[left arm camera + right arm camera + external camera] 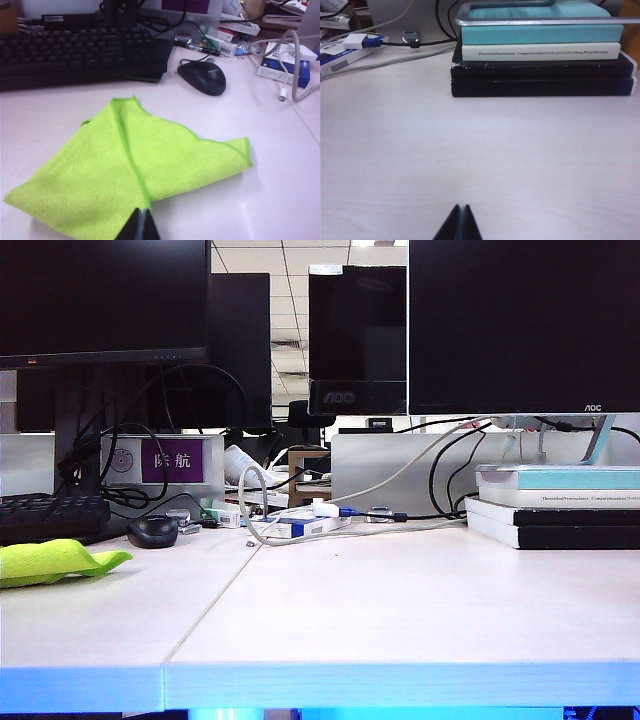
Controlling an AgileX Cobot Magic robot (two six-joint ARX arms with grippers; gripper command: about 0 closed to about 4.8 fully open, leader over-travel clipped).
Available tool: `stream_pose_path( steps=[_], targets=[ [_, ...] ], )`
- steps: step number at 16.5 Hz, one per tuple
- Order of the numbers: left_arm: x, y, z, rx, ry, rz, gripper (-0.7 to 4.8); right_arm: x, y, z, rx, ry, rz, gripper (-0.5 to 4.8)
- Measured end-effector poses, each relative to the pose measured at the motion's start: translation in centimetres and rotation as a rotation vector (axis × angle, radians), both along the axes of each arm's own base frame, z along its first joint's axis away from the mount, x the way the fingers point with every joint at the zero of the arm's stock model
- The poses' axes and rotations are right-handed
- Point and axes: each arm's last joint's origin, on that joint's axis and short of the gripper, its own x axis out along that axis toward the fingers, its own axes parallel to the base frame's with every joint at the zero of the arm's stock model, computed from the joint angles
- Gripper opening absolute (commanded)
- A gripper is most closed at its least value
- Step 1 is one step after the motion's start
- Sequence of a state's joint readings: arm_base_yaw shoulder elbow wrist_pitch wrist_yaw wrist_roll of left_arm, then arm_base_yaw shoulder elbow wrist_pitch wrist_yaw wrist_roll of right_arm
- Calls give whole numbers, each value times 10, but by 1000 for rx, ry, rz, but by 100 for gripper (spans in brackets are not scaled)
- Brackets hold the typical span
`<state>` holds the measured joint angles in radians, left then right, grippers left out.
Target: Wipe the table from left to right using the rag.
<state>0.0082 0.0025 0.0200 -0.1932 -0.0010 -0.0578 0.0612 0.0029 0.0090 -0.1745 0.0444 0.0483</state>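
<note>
Right now left gripper (138, 225) is clenched, jaws pressed together, nothing held; only its dark tip shows in the left wrist view, over the near edge of the rag (125, 175). Can't tell if the tip touches the cloth. Right gripper (458, 222) is likewise clenched and holds nothing, tip above bare table (480, 150), well apart from the book stack (540, 55). Neither gripper shows in the exterior view.

Rag, lime green, lies rumpled and partly folded flat on the desk near its left edge, one corner pointing toward the seam (215, 605) between the two panels. Black mouse (202, 76) sits just behind the rag, apart from it; black keyboard (75, 52) runs along the back left, near the rag's far corner. White cable (295, 60) and a blue-white box (285, 65) lie toward the back middle of the desk. Books stacked at the back right, teal one on top, under a monitor stand (540, 20). Monitors (520, 325) line the back edge.
</note>
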Motion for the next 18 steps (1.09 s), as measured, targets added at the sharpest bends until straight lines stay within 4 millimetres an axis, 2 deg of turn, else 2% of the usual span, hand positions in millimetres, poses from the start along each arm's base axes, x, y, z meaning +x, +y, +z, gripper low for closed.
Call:
stream_pose_path(
  steps=[5, 7, 9, 10, 12, 14, 16, 18],
  targets=[
    [0, 0, 0, -1, 0, 0, -5, 0, 0, 0, 5, 0, -1, -5],
    [0, 0, 1, -24, 0, 5, -5, 0, 0, 2, 94, -18, -30, -5],
    [-3, 0, 12, -73, -13, 30, -5, 0, -1, 14, 140, -98, -40, -5],
    [-6, 1, 26, -83, -55, 51, -5, -3, -1, 31, 149, -157, -46, -5],
    [-7, 1, 38, -85, -68, 59, -5, -8, -2, 51, 152, -212, -64, -5],
    [-6, 2, 60, -103, -82, 71, -5, -12, -3, 79, 156, -252, -90, -5],
    [-2, 2, 88, -119, -107, 90, -5, -14, -4, 113, 148, -290, -95, -5],
    [12, 3, 121, -115, -100, 125, -5, -9, -3, 153, 124, -318, -94, -5]
  ],
)
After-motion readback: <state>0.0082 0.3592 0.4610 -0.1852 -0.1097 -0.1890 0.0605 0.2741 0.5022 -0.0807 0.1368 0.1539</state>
